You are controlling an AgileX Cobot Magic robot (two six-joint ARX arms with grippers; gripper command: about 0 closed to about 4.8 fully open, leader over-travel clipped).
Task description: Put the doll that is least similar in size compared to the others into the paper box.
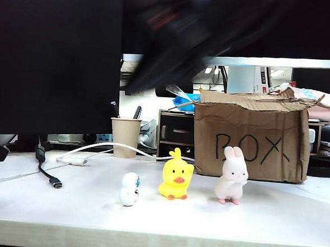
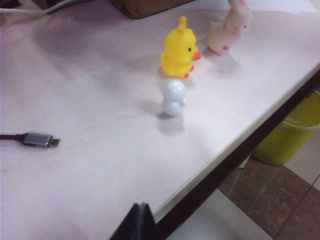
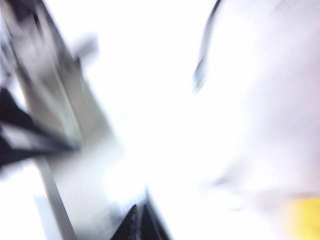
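Observation:
The doll (image 1: 130,189), tiny, white and rounded with blue marks, stands on the table left of the yellow duck (image 1: 176,182) and the pink-white rabbit (image 1: 231,176). Behind them is the brown paper box (image 1: 251,141) marked "BOX", its top open. In the left wrist view the doll (image 2: 174,98) stands free in front of the duck (image 2: 178,50) and rabbit (image 2: 231,27). My left gripper (image 2: 141,206) is shut and empty, well short of the doll near the table's front edge. My right gripper (image 3: 141,212) is shut and empty in a motion-blurred view. A blurred dark arm (image 1: 187,35) crosses high above the dolls.
A paper cup (image 1: 125,137) stands behind the doll, with a white cable (image 1: 96,148) beside it. A black USB cable (image 1: 50,175) lies at the left, its plug (image 2: 41,140) near the doll. A yellow bin (image 2: 292,132) stands on the floor beyond the table's edge (image 2: 240,150).

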